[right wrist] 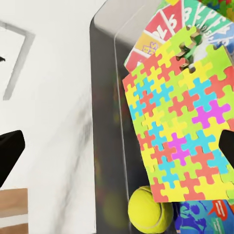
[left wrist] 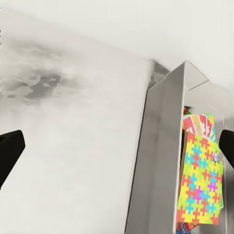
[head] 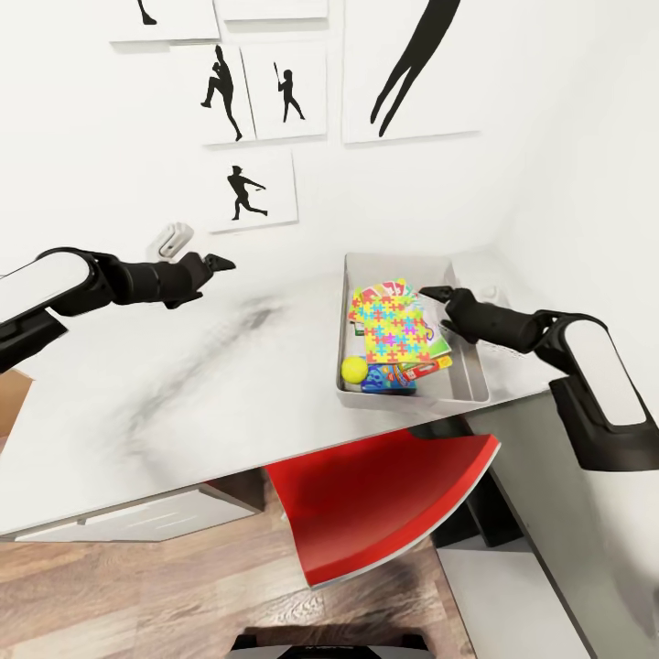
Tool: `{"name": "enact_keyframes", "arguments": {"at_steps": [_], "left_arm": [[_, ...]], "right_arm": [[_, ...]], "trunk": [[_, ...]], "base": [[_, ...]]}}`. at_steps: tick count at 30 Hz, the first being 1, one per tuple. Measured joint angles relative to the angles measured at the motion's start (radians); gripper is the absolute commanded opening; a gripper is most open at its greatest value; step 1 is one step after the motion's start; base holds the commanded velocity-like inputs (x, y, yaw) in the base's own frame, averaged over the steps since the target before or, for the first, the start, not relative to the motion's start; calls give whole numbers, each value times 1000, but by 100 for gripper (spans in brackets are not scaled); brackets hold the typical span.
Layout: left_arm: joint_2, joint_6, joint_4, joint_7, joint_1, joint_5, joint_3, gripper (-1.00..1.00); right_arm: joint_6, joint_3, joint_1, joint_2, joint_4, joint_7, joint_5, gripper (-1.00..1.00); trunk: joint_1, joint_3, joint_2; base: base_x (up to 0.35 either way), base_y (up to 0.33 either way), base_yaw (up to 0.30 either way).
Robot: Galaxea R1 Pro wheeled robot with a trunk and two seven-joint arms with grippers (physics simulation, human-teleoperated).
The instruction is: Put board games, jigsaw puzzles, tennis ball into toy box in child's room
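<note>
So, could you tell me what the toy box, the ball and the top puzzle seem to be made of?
The toy box looks like smooth matte grey plastic or painted metal; its plain, seamless walls leave that open. The ball looks felt-covered: fuzzy yellow-green with a pale seam. The top puzzle looks like printed card or foam, with a flat surface and jagged piece-shaped edges.

The toy box [head: 467, 384] sits on the worktop [head: 183, 384] at its right end, against the back corner. Inside it, a jigsaw puzzle [head: 395, 328] lies on top of the board games [head: 430, 352], and the tennis ball [head: 354, 369] rests in its front left corner. A chair [head: 384, 494] stands under the worktop's front edge.
</note>
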Motion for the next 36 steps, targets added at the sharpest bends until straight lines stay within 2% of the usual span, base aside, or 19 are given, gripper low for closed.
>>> {"name": "enact_keyframes", "arguments": {"at_steps": [4,13,26,36], "left_arm": [[5,0,-22,2,-23,4,23,100],[5,0,-46,2,-74,4,23,100],[5,0,-46,2,-147,4,23,100],[4,5,-40,1,-142,1,30,100]], "right_arm": [[0,0,-22,0,-14,0,-13,100],[0,0,-73,0,-14,0,-13,100],[0,0,-73,0,-14,0,-13,100],[-1,-1,-70,0,-11,0,-12,100]], "trunk": [[0,0,0],[0,0,0],[0,0,0],[0,0,0]], "base": [[0,0,0],[0,0,0],[0,0,0],[-11,0,0]]}}
